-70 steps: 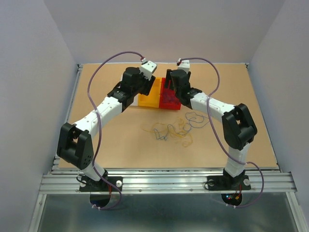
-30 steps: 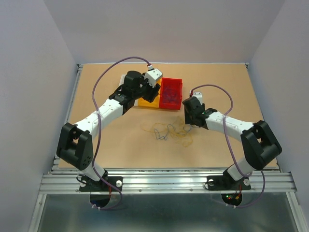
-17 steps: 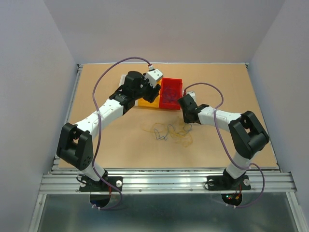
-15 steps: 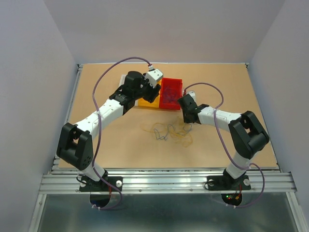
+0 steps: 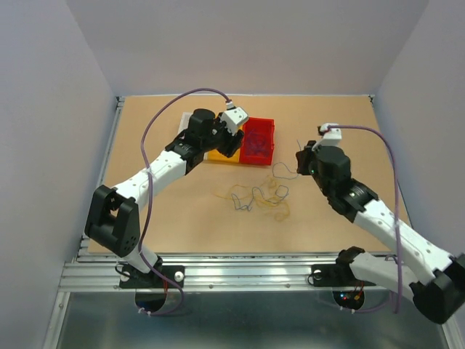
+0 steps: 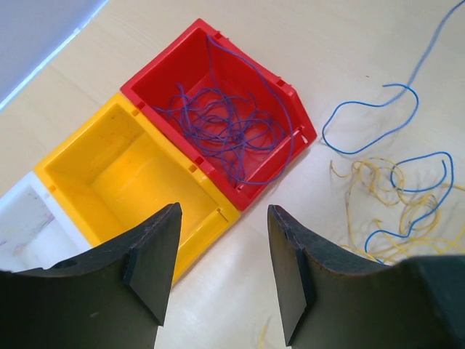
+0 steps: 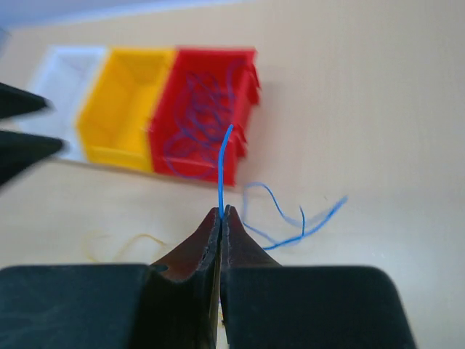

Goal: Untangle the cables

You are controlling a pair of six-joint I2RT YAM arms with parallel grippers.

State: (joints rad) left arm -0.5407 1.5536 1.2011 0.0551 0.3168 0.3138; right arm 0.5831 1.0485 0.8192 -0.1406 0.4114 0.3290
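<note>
Cables (image 5: 258, 198) lie as a loose tangle of yellow, blue and tan on the table (image 5: 182, 218), just in front of the red bin (image 6: 174, 65); more blue-purple strands (image 6: 225, 120) are heaped inside that bin. The right gripper (image 7: 221, 212) has its jaws pressed together, pinching one blue wire (image 7: 222, 163); the wire's short end sticks up past the tips. The left gripper (image 6: 224, 211) has its jaws spread and grips nothing; it hangs over the yellow bin (image 6: 80, 138) beside the red one.
</note>
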